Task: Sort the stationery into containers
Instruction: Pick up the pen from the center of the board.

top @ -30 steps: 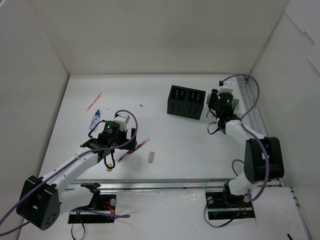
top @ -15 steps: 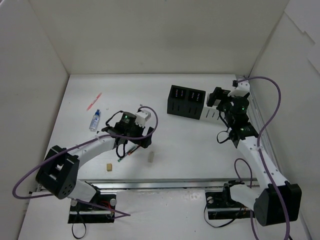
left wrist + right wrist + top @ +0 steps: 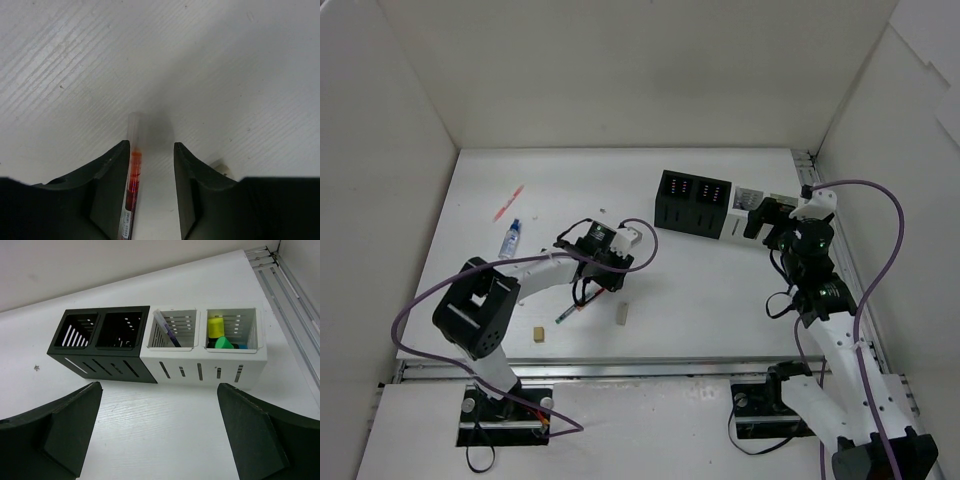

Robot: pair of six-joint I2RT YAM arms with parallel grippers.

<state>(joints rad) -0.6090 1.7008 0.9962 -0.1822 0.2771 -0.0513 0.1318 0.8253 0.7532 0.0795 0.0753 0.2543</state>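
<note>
Inside the left claw [image 3: 152, 156], red-inked pen [image 3: 134, 167]

Containers [image 3: 692, 222] [image 3: 200, 371] in overhead and right-wrist views

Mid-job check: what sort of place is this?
Probably a lab robot test cell: plain white walls box in a white table, a left arm and right arm bolted at its near edge.

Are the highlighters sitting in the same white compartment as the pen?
No, the highlighters fill the white container's end compartment, while the pen leans in the one beside the black container.
</note>
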